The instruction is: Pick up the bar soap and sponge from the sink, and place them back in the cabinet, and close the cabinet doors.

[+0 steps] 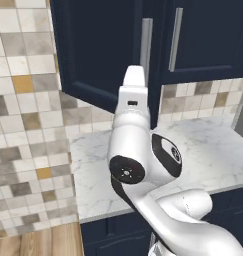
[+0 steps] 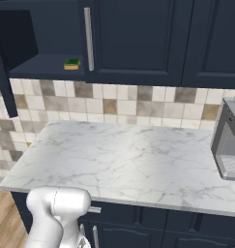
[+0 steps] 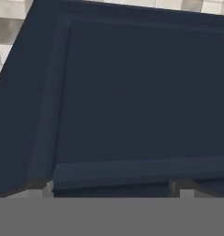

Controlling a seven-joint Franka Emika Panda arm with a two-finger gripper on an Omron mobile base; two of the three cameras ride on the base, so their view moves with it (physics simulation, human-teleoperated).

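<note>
End effector spread wide and empty against the open navy cabinet door, with the sponge already on the cabinet shelf.

The sponge (image 2: 72, 63), green with a yellow edge, lies near the front lip of the cabinet (image 2: 46, 65) shelf, just left of a silver bar handle (image 2: 89, 38); I cannot make out the bar soap beside it. In the hand view the end effector (image 3: 111, 188) looks square onto the panel of the open cabinet door (image 3: 132, 101), its two tips at the lower rail and nothing between them. The likely step is pushing this door (image 1: 100, 50) shut. The risk is that the tips slide off the flat panel or catch its raised frame, leaving it ajar. The marble bench (image 2: 133, 160) carries a grey appliance (image 2: 228, 143) at the far right.
</note>
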